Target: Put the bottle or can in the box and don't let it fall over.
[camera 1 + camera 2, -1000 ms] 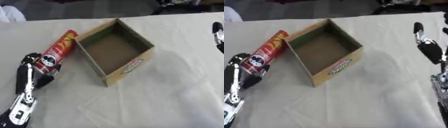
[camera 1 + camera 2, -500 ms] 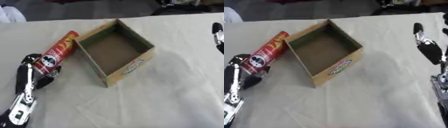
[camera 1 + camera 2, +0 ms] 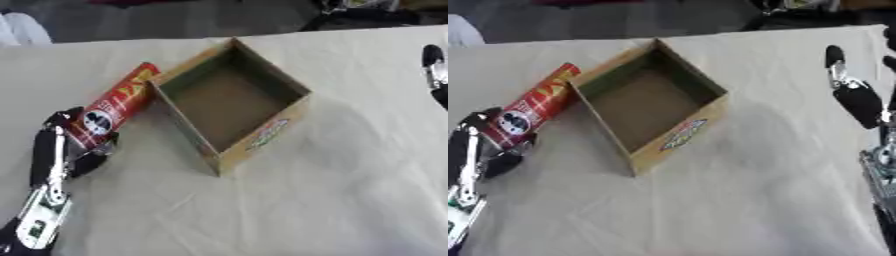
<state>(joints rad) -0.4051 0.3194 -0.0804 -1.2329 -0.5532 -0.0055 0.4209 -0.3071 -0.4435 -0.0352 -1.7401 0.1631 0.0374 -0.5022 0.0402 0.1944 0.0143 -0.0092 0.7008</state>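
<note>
A red tube-shaped can [image 3: 118, 105] lies on its side on the cream cloth, its far end touching the left wall of the box. The open cardboard box [image 3: 262, 136] stands turned like a diamond at the middle, with nothing inside. My left hand [image 3: 54, 147] is at the can's near end, fingers and thumb curled round either side of it. Over at the right edge my right hand [image 3: 856, 97] hovers with its fingers straight and pointing up, well away from the box.
The cream tablecloth [image 3: 289, 210] spreads wide in front of and to the right of the box. Dark objects [image 3: 367, 12] lie beyond the table's far edge, and something white [image 3: 22, 27] shows at the far left corner.
</note>
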